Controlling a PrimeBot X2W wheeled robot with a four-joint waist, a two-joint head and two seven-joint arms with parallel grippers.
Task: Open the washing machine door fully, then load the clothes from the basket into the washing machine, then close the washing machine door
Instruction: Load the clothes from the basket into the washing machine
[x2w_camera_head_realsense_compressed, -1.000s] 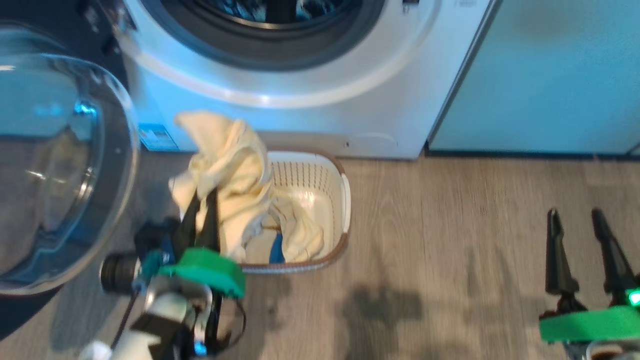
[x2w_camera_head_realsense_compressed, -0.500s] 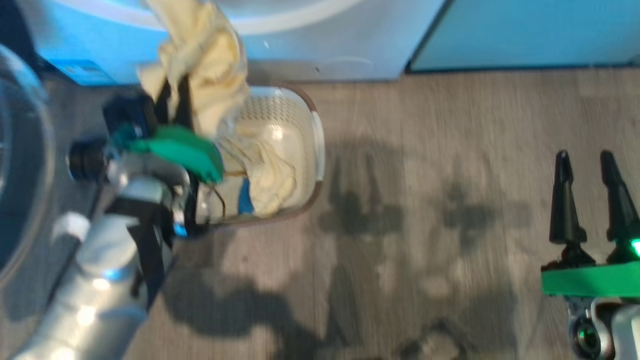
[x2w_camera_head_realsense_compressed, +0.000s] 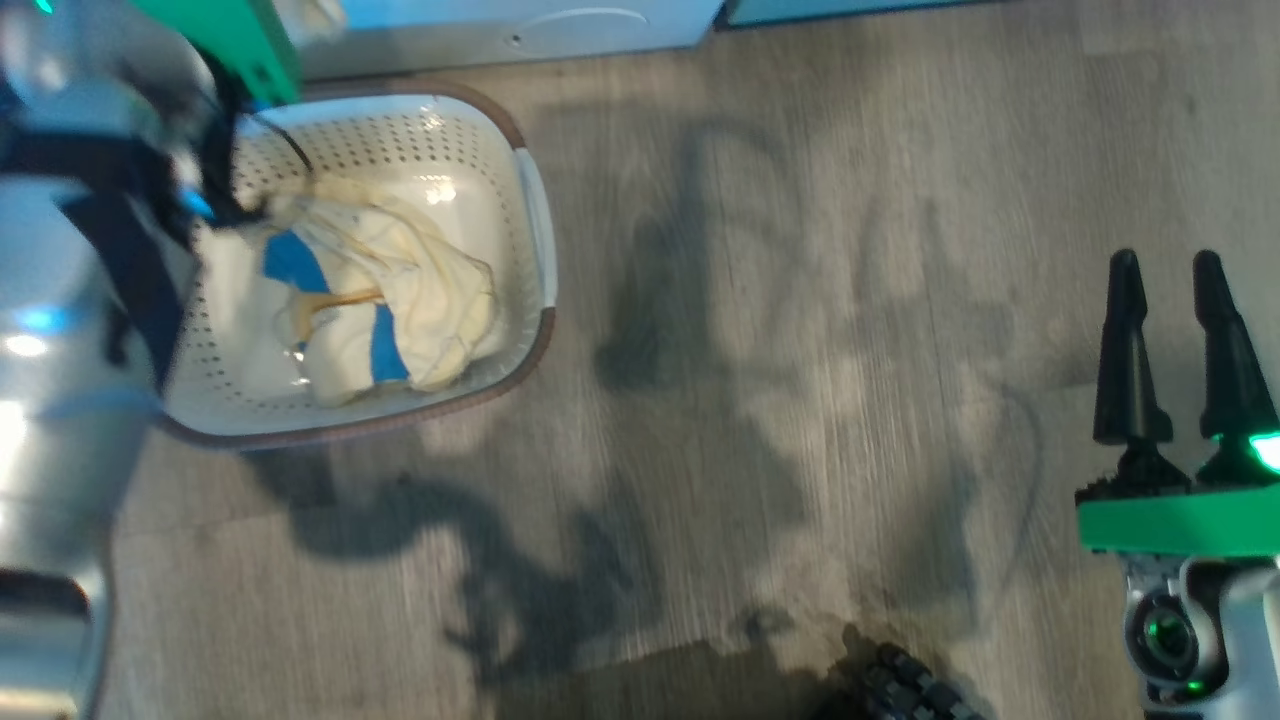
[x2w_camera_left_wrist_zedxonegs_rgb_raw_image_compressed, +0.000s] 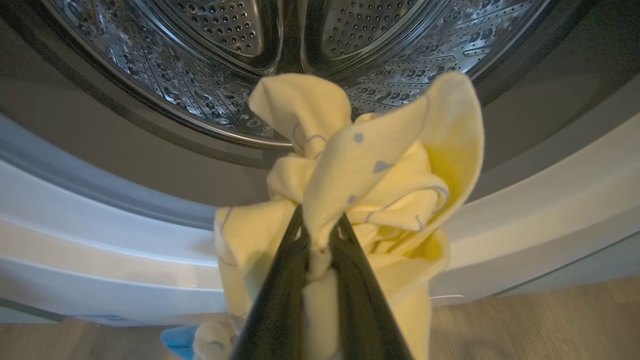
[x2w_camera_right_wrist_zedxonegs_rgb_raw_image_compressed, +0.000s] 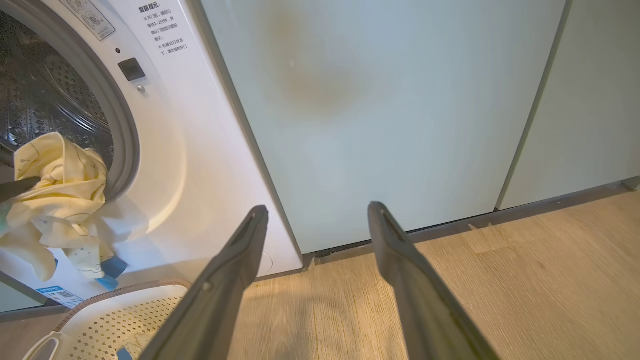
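Holding a bunch of the clothes (x2w_camera_left_wrist_zedxonegs_rgb_raw_image_compressed: 380, 165), the left fingers (x2w_camera_left_wrist_zedxonegs_rgb_raw_image_compressed: 297, 237) are clamping together on the yellow cloth right in front of the washing machine (x2w_camera_left_wrist_zedxonegs_rgb_raw_image_compressed: 100, 240), just below the mouth of its drum (x2w_camera_left_wrist_zedxonegs_rgb_raw_image_compressed: 210, 90). This mouth is standing uncovered, so the door-opening step is looking done. Loading is only beginning: the visible part of the drum is showing no cloth inside, and more pale fabric (x2w_camera_head_realsense_compressed: 400, 290) is lying in the basket (x2w_camera_head_realsense_compressed: 400, 130) on the floor before the washing machine. The right fingers (x2w_camera_head_realsense_compressed: 1125, 330) are standing wide apart and empty, well to the right of the washing machine. Closing the door is waiting to be done.
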